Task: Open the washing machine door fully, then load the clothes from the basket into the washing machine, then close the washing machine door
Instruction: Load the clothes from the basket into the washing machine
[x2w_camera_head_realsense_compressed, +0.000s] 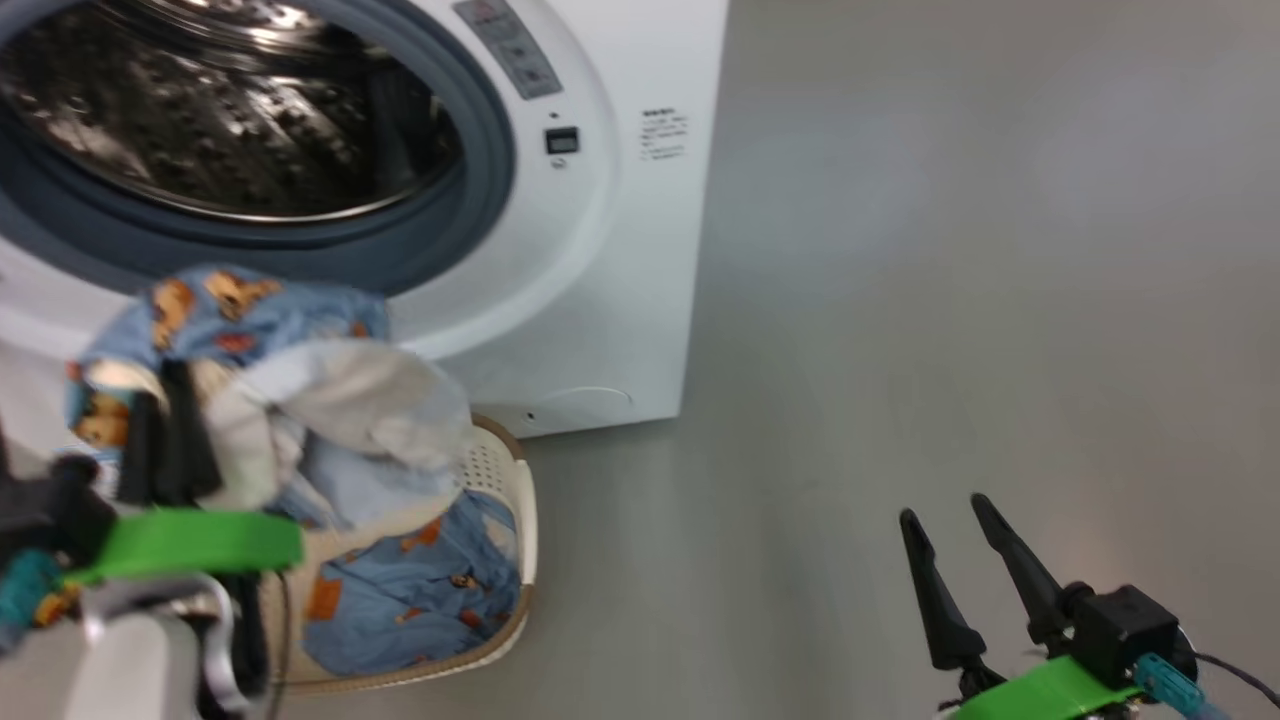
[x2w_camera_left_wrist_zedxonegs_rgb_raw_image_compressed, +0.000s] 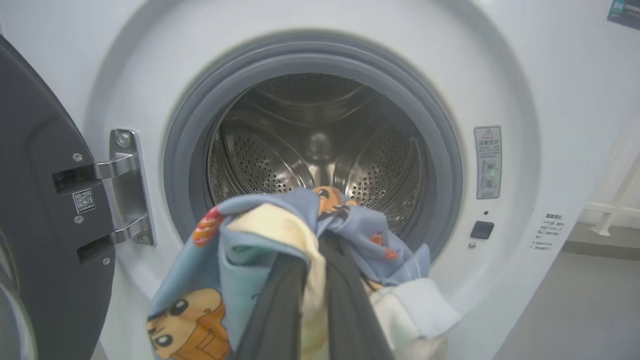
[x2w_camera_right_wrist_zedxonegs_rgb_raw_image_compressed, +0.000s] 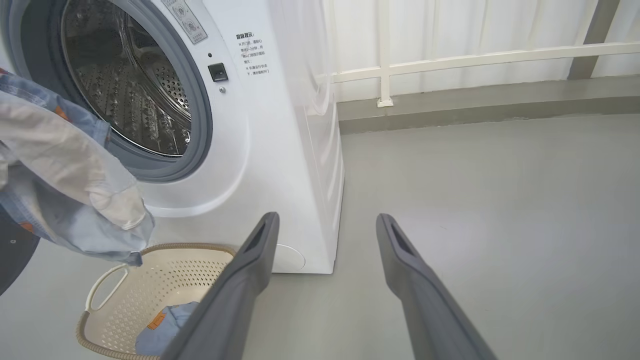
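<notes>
Laundry at the threshold: the robot's left gripper (x2w_camera_head_realsense_compressed: 165, 410), its dark fingers pinched tight on a bundle of clothes (x2w_camera_head_realsense_compressed: 300, 390), holds light-blue cartoon-print fabric and a white garment just before the lower lip of the washing machine (x2w_camera_head_realsense_compressed: 620, 300), directly above the cream basket (x2w_camera_head_realsense_compressed: 505, 470) on the floor (x2w_camera_head_realsense_compressed: 950, 300). The round mouth faces the robot with its steel drum (x2w_camera_left_wrist_zedxonegs_rgb_raw_image_compressed: 320, 145) bare, ringed by the grey-blue gasket (x2w_camera_left_wrist_zedxonegs_rgb_raw_image_compressed: 442, 165). The bundle's top overlaps the gasket's lower edge in the left wrist view, and whether the cloth touches it cannot be told. The washing machine door (x2w_camera_left_wrist_zedxonegs_rgb_raw_image_compressed: 40, 225) stands swung out at the far left on its metal hinge (x2w_camera_left_wrist_zedxonegs_rgb_raw_image_compressed: 127, 187), leaving the opening unblocked. The bundle spreads sideways across the fingers, its loose white end trailing to the right, over the basket's far part by the machine. A blue printed garment (x2w_camera_head_realsense_compressed: 420, 590) lies in the basket's bottom. To the right of the machine the grey floor is open, bounded at the far side by a white railing (x2w_camera_right_wrist_zedxonegs_rgb_raw_image_compressed: 450, 60). The right gripper (x2w_camera_head_realsense_compressed: 944, 507) hovers low over that bare floor, well apart from machine and basket, its two fingers spread wide and holding nothing.
</notes>
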